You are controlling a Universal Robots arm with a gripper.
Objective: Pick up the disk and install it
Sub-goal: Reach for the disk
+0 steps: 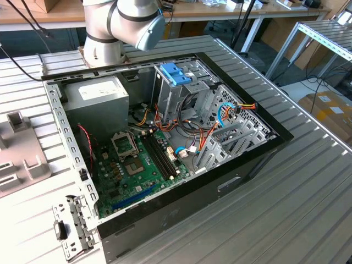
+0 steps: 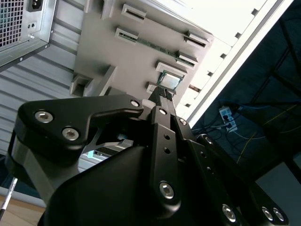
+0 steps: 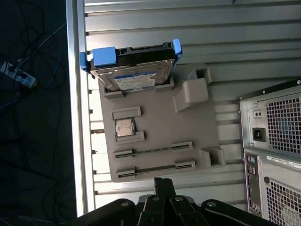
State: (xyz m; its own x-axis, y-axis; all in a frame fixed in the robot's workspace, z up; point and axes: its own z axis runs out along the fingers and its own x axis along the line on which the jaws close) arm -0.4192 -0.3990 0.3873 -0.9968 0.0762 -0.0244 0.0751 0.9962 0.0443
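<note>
The disk [image 3: 129,70] lay tilted, label side up, in the end slot of a grey fixture tray [image 3: 160,141] on the slatted table [image 3: 211,28], near the table's edge. Its long axis ran along the slats, and its blue carrier rail [image 3: 103,55] wrapped around both ends. The gripper [image 3: 159,181] hung well apart from it by the tray's opposite end, fingers pressed together and holding nothing. A processor chip [image 3: 125,127] sat in the tray between them.

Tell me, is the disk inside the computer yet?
Not yet. Nothing looks done: the disk rests on the grey tray, outside the computer case. The tool hangs near the tray, apart from the disk. Picking it up and installing it are both left.
</note>
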